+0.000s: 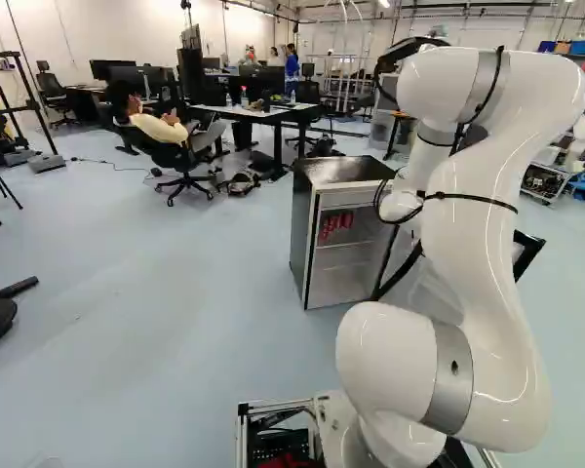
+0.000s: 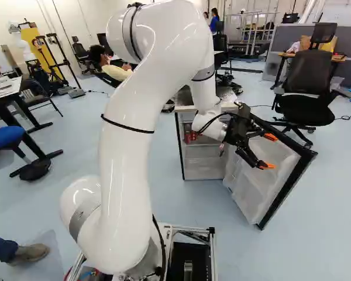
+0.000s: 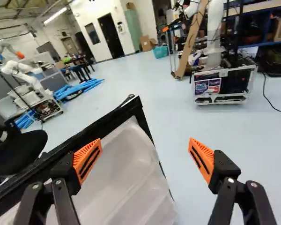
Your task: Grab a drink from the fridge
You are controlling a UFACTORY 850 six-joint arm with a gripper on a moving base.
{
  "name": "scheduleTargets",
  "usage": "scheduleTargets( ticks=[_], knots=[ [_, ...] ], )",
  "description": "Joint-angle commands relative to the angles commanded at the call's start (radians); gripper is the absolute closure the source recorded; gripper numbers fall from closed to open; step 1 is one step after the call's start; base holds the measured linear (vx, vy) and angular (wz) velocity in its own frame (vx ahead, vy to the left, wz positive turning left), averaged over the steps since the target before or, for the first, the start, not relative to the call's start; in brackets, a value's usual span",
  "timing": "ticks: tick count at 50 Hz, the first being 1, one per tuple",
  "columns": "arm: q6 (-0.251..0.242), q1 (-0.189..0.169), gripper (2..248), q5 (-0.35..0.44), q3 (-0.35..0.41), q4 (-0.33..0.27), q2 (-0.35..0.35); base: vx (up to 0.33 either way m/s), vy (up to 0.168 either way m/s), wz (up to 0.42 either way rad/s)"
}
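My gripper (image 2: 269,151) is beside the inner face of the fridge's swung-out door (image 2: 254,184), at the right of the right base view. In the wrist view the gripper (image 3: 144,159) stands open with nothing between its orange pads; the door's clear shelves (image 3: 126,180) and black edge lie below and ahead of it. The small fridge (image 1: 304,229) has a dark side and metal top. Red cans (image 1: 337,222) stand on an upper shelf inside it, partly visible also in the right base view, left of the gripper.
A black office chair (image 2: 307,96) stands beyond the open door. Behind the fridge is a desk (image 1: 263,115). A person's shoe (image 2: 30,253) shows near the base. Other robots (image 3: 25,75) stand farther off in the wrist view.
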State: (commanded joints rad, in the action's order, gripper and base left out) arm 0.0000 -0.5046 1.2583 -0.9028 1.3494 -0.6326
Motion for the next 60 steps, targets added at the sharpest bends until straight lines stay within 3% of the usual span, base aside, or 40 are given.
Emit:
scheduleTargets(
  ticks=[24,60],
  knots=[
    [0.0,0.023,3,0.017,0.17,-0.252,0.106,0.0,0.0,0.0],
    [0.0,0.001,3,0.023,0.34,-0.631,0.223,0.0,0.0,0.0]
  ],
)
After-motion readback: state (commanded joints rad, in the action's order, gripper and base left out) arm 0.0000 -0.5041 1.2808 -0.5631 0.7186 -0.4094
